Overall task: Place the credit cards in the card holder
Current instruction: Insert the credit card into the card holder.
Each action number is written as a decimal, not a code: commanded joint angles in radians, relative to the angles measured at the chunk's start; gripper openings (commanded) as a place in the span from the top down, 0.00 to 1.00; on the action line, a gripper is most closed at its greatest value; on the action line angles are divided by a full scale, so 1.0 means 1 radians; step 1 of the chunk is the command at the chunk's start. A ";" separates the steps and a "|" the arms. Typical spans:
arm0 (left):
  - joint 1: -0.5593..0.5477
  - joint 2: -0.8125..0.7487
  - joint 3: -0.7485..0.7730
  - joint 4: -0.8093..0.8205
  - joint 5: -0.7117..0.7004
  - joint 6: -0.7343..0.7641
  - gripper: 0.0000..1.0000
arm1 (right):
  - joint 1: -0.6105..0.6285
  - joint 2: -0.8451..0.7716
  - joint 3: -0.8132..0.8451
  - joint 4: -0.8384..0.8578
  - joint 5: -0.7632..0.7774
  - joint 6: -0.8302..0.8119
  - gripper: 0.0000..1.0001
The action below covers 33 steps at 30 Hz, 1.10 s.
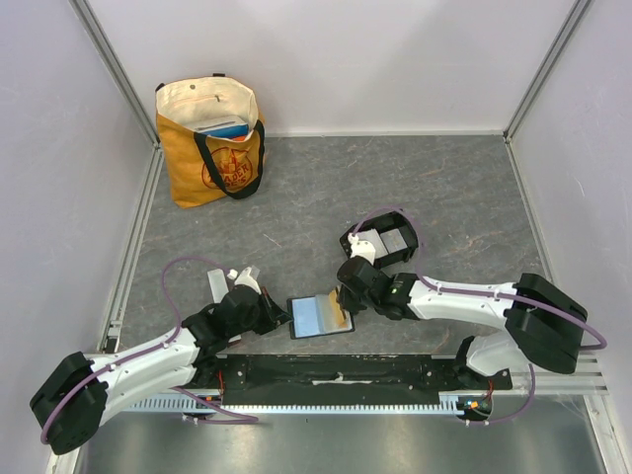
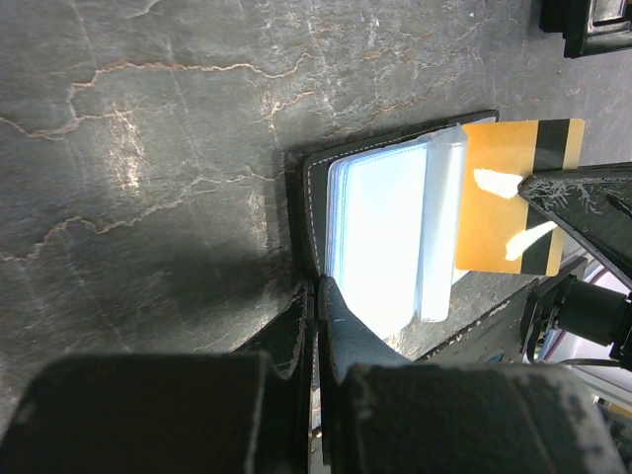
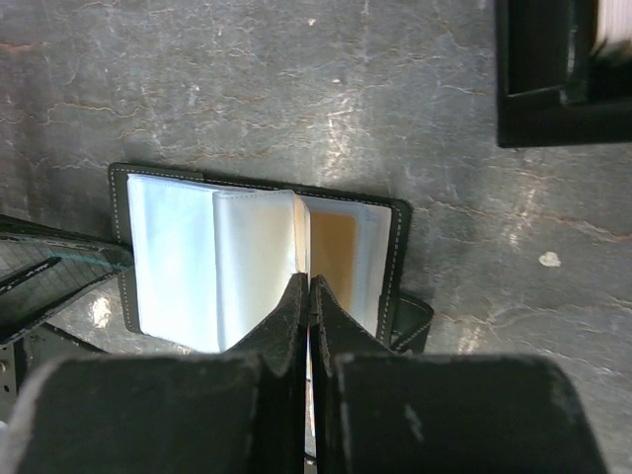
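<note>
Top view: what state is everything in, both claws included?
wallet: lying open, clear sleeves showing.
orange card: partly out of its sleeve.
left claw: shut on the wallet's edge.
right claw: shut on the orange card.
card holder: open side up, something pale inside.
tote bag: upright, mouth open, things inside.

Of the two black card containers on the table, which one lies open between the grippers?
The flat folding wallet, spread open with clear sleeves showing. The low-walled tray sits apart, farther back, and has no sleeves.
</note>
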 commanded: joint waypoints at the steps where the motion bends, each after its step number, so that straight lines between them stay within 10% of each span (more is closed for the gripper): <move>1: -0.001 -0.001 -0.003 0.004 -0.012 -0.015 0.98 | 0.000 0.048 -0.011 0.042 -0.049 0.014 1.00; 19: -0.003 0.019 -0.023 0.062 -0.010 -0.039 0.98 | 0.029 0.145 0.137 0.325 -0.372 0.005 1.00; 33: -0.003 0.013 -0.019 0.050 -0.013 -0.035 0.98 | 0.012 -0.084 -0.041 0.302 -0.145 0.048 1.00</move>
